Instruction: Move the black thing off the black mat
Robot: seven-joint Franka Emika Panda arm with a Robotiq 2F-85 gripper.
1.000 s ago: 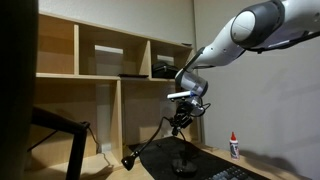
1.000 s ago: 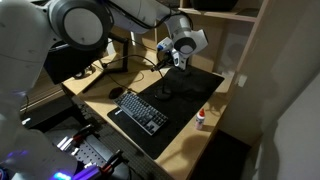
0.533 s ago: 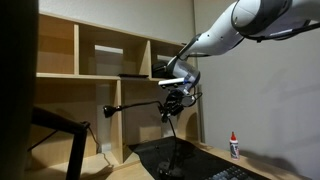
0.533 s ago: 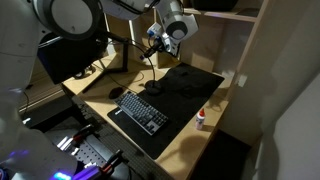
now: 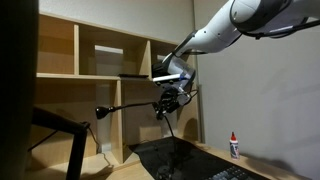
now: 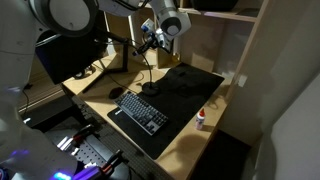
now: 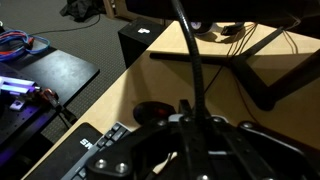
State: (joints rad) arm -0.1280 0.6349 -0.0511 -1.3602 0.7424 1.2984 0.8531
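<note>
Shifted black thing (image 6: 150,88), black mat's (image 6: 195,88) edge

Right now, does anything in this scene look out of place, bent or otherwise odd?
Yes: the black thing stands bent askew, pinched by its thin neck in the gripper. The neck bends sharply there: the head sticks out sideways while the base rests on the desk. Nothing looks spilled or broken.

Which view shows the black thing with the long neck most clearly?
In an exterior view, the black thing shows neck and head clear against pale shelves. In an exterior view, its base shows, the neck faintly. The wrist view shows only a stretch of neck.
</note>
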